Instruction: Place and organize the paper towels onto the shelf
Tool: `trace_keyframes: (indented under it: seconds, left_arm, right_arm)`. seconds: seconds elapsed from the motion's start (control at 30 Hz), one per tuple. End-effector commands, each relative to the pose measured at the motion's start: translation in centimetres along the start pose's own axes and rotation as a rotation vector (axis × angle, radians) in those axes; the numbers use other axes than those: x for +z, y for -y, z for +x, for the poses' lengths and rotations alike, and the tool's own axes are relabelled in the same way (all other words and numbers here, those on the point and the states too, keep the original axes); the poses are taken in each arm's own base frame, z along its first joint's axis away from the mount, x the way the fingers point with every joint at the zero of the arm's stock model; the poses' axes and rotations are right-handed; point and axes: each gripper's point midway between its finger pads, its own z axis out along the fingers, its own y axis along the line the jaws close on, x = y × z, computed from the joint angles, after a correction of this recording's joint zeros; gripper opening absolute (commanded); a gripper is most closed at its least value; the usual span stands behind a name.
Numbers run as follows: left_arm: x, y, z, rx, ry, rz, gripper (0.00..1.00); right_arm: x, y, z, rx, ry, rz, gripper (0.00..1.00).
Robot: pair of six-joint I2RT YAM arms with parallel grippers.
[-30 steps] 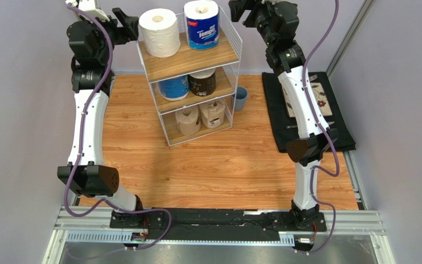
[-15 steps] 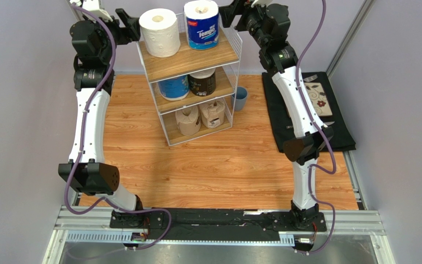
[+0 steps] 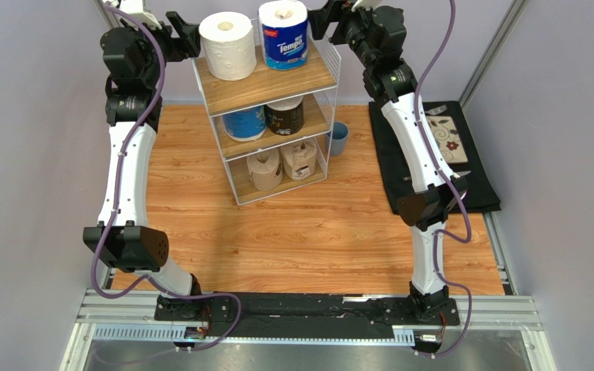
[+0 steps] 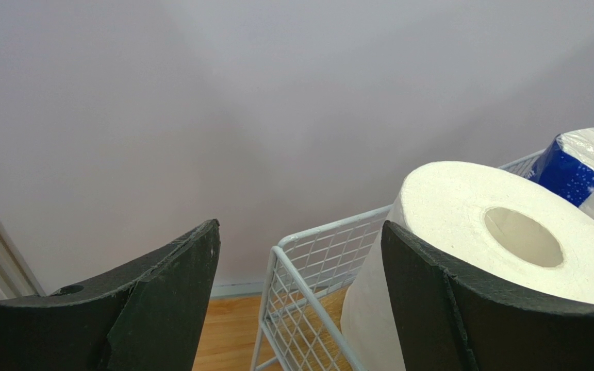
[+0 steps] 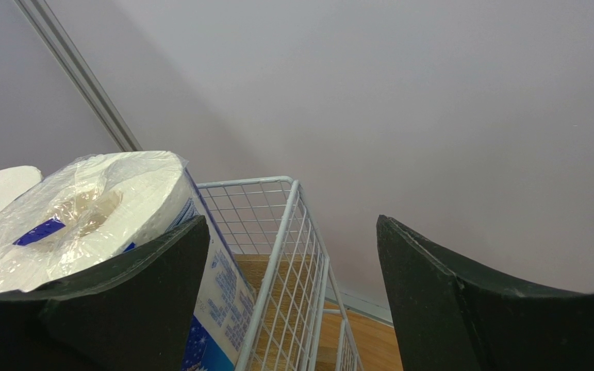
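Atop shelf [image 3: 269, 81]: wht roll [image 3: 226, 46] + blue roll [image 3: 283, 39]

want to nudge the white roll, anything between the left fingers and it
Nothing sits between the left fingers and the white roll. The roll's upper part stands above the shelf's low wire side rail, with nothing visible in front of it.

White wire shelf [image 3: 271, 79], three wooden tiers. Top: white roll [image 3: 228, 45], blue-wrapped roll [image 3: 284, 35], both upright. Middle: second blue roll [image 3: 244, 122], dark roll [image 3: 285, 116]. Bottom: two brown-paper rolls [image 3: 264, 169] side by side.
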Motion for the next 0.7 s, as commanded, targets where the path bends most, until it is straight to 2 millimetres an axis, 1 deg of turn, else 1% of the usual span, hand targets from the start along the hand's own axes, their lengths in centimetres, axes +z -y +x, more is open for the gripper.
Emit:
trace_keyframes:
  seconds: [0.0, 0.23, 0.27, 0.5, 0.67]
  left_arm:
    - [-0.2, 2.3, -2.2, 0.034, 0.049, 0.094, 0.85]
    - [-0.9, 3.2, -2.4, 0.05, 0.041, 0.134, 0.85]
    - [-0.9, 3.2, -2.3, 0.052, 0.039, 0.137, 0.85]
    - [-1.3, 3.7, -2.1, 0.053, 0.028, 0.163, 0.85]
    - [-1.6, 4.0, -2.1, 0.054, 0.03, 0.177, 0.85]
  right_arm:
    - [-0.3, -1.4, -2.3, -0.039, 0.059, -0.045, 0.83]
    - [-0.8, -2.3, -2.9, -0.095, 0.06, -0.1, 0.83]
    - [-0.9, -2.7, -2.9, -0.104, 0.059, -0.12, 0.84]
    - [-1.4, -4.1, -3.0, -0.124, 0.052, -0.199, 0.84]
    - [-1.9, -4.8, -3.6, -0.135, 0.063, -0.235, 0.83]
